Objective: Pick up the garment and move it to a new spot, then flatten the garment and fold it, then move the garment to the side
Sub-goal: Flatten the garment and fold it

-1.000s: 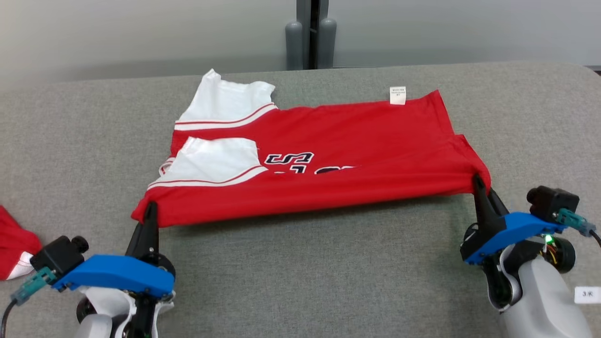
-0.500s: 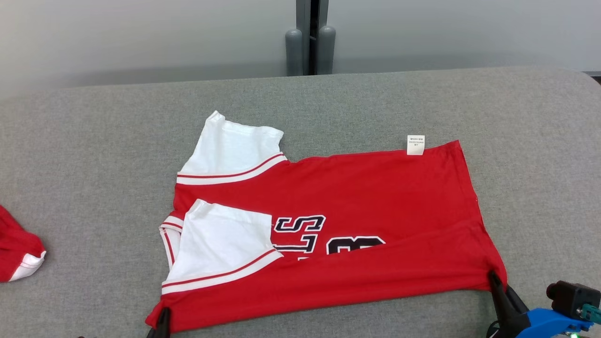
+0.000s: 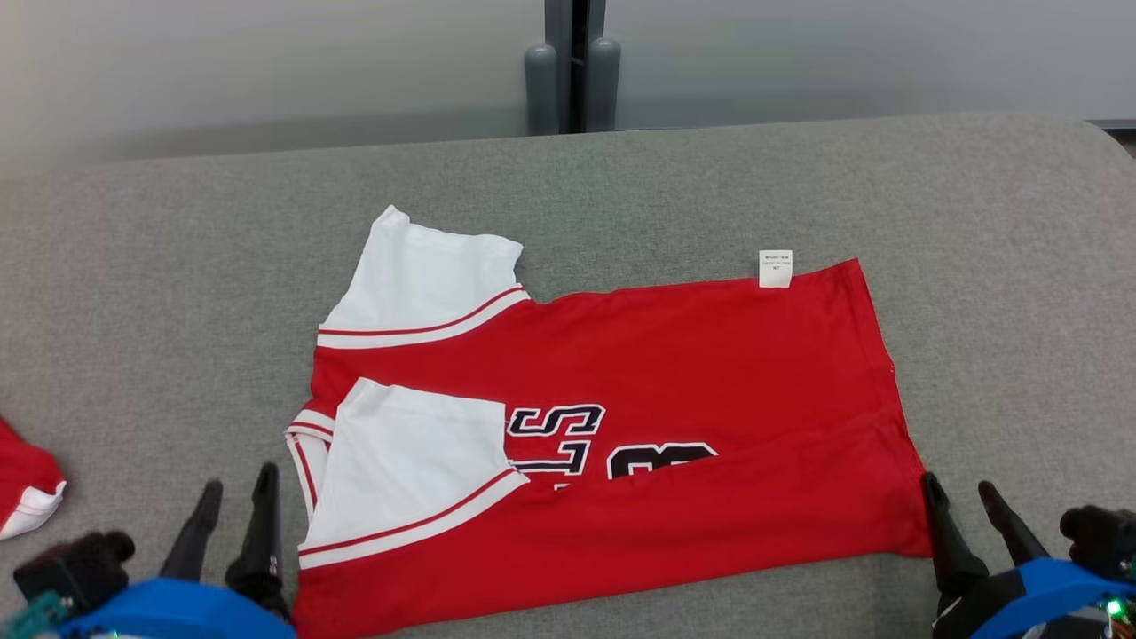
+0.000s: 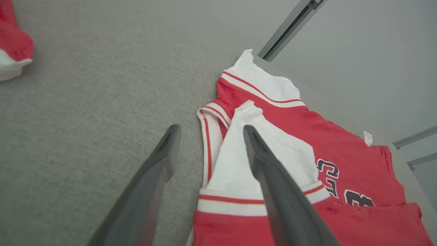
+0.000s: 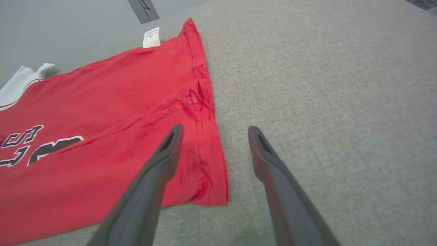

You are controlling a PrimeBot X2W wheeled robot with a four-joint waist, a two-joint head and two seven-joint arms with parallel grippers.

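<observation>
The garment (image 3: 674, 373) is a red jersey with white sleeves and dark lettering, lying flat on the grey table (image 3: 710, 177) with its near long edge folded over. My left gripper (image 3: 238, 497) stands open just left of the garment's near left corner, holding nothing. In the left wrist view the left gripper (image 4: 211, 129) has its fingers apart, one over bare table and one over a white sleeve of the garment (image 4: 290, 119). My right gripper (image 3: 957, 493) is open at the near right corner. The right wrist view has the right gripper (image 5: 215, 129) straddling the hem of the garment (image 5: 102, 102).
Another red and white cloth (image 3: 27, 484) lies at the table's left edge, also in the left wrist view as a red and white cloth (image 4: 13, 44). Two grey posts (image 3: 572, 80) stand behind the table's far edge. A white label (image 3: 775, 269) sticks out of the garment's far edge.
Both grippers have opened and let go of the garment's near corners. The near edge has settled flat on the table. The head camera has shifted between frames.
</observation>
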